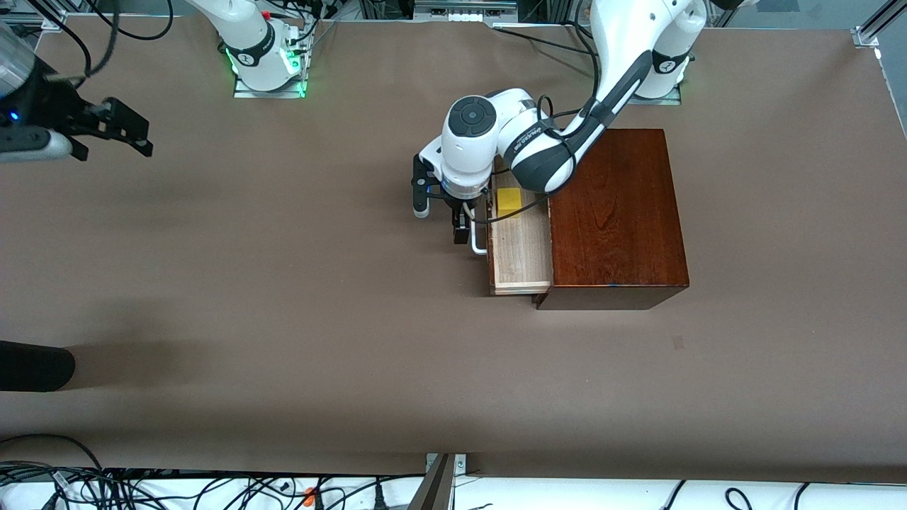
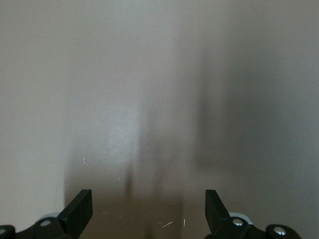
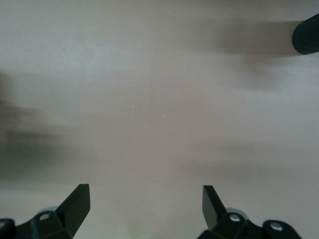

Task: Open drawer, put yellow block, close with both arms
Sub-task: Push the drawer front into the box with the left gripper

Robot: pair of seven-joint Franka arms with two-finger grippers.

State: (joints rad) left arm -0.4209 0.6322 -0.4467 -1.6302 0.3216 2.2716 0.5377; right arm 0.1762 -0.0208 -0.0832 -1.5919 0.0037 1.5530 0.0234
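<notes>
a brown table (image 1: 283, 297) seen from a high camera facing two white robot arms. a glossy dark wooden box (image 1: 615, 212) sits toward the left arm's end of the table. its drawer (image 1: 521, 248) is pulled out toward the middle of the table, showing a pale wood tray. the yellow block (image 1: 509, 202) lies inside the drawer, in the part of the tray farther from the front camera, partly covered by the arm above it.

the left arm reaches from its base down over the drawer. the left gripper (image 1: 462, 225) points downward just beside the drawer's front, right at the white loop handle (image 1: 479, 241); the yellow block is close beside it, within the tray, and the box lies just past the drawer from it. whether a finger touches the handle cannot be told. in the left wrist view its two black fingertips (image 2: 79, 209) stand wide apart with only bare table between them, so this gripper is open and holds nothing.

the right gripper (image 1: 127, 131) waits in the air over the right arm's end of the table, well apart from the box, drawer and block. the right wrist view shows its fingertips (image 3: 77, 204) spread wide over bare table, holding nothing.
</notes>
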